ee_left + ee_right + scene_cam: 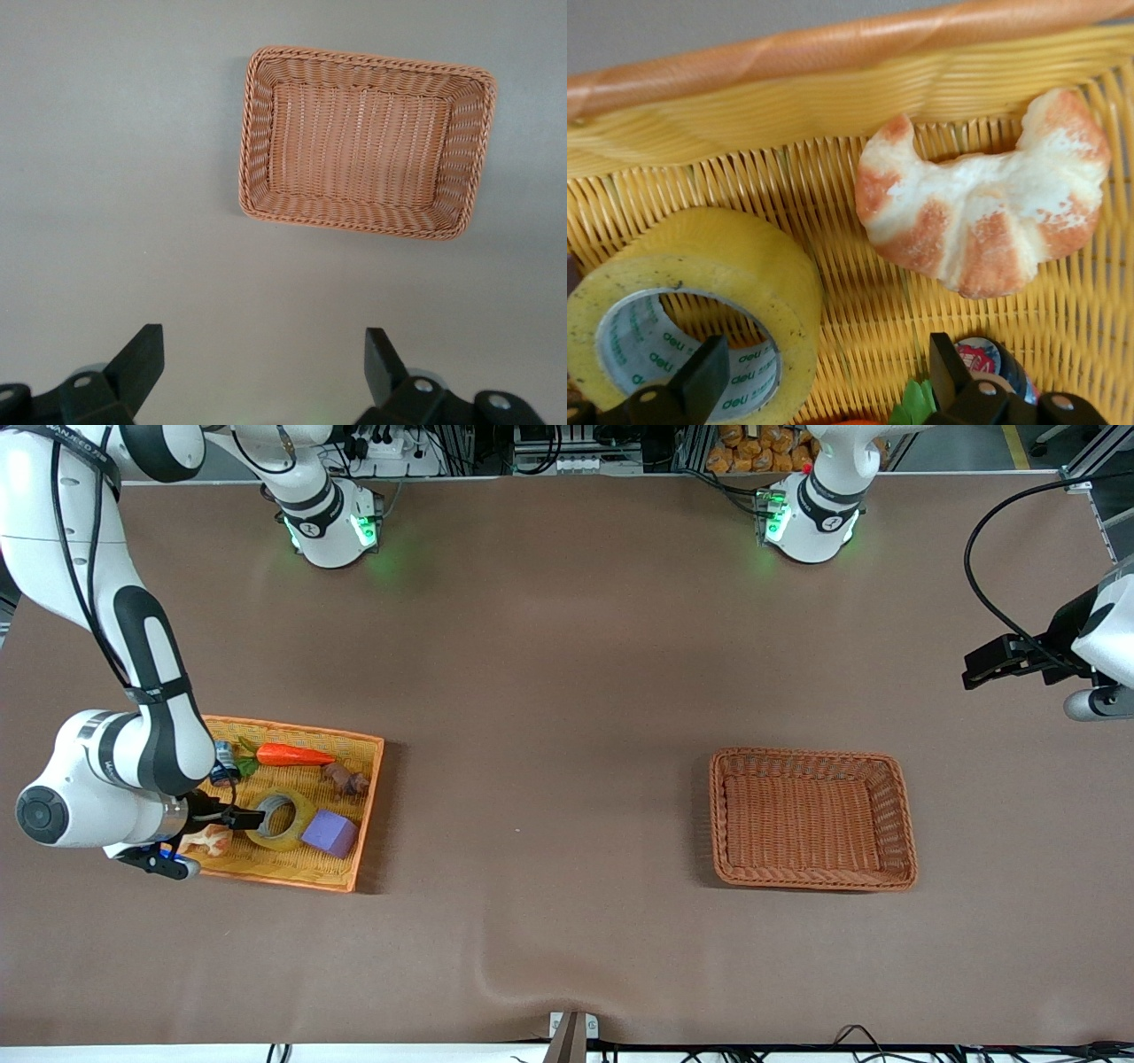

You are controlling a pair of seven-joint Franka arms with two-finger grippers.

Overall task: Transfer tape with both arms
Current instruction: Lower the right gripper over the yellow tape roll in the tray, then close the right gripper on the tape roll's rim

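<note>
my front view evenly bright from overhead, soft short shadows beside both baskets on the surface (549,691), green glow by the arm bases, no glare, right wrist view close and slightly soft, croissant (988,199) a little washed out

We see the right gripper (824,381) with its black fingers spread apart low over a yellow wicker tray (833,115). The tape (700,301), a yellowish roll with a printed grey-white core, lies flat in the tray, one finger over its hole. A croissant (983,212) lies beside it, near the tray's rim.
</note>
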